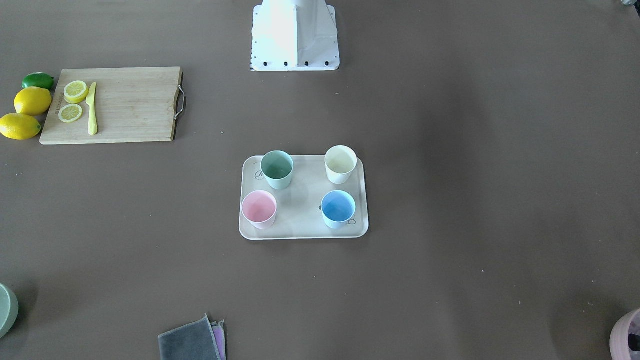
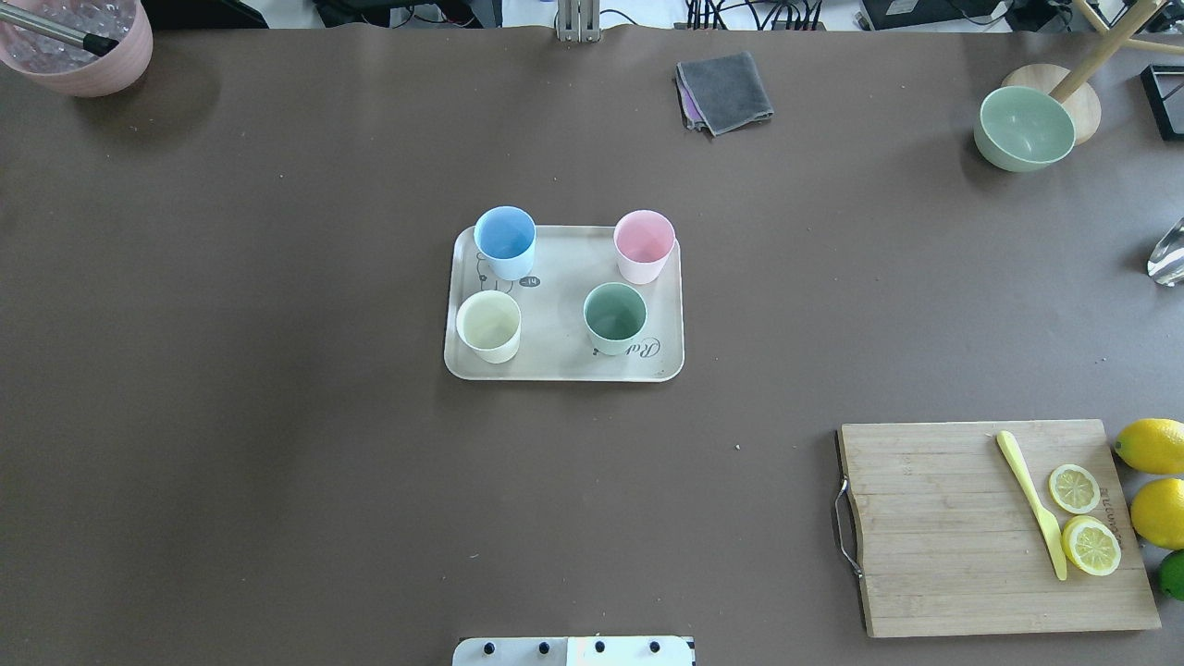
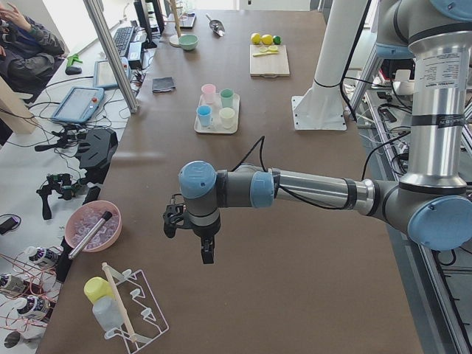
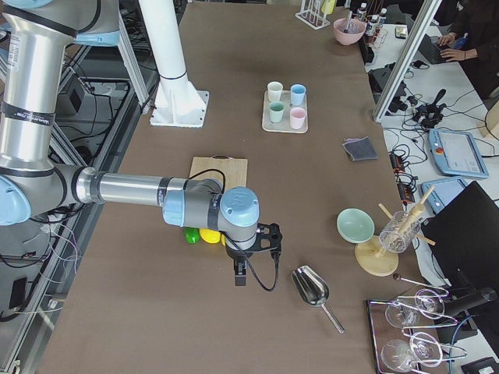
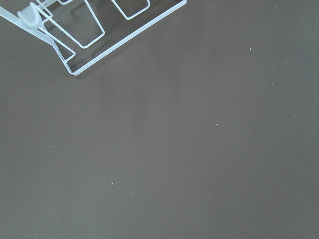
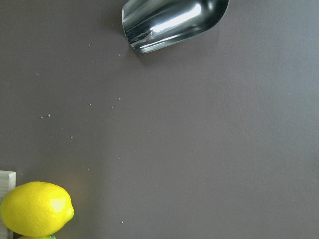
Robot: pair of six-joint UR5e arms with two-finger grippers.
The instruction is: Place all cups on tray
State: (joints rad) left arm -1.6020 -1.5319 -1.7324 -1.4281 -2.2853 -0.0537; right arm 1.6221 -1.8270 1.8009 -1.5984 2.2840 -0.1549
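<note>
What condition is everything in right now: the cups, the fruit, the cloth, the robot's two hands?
Blue cup: upright, empty, on tray.
Pink cup: upright, empty, on tray.
Cream cup: upright, empty, on tray.
Green cup: upright, empty, on tray.
Lemon slices: cut, flat on board.
Cloth: folded.
Left gripper: cannot tell if open.
Right gripper: cannot tell if open.

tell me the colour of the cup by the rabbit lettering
The cup is mint green; the overhead exterior view shows it best.
</note>
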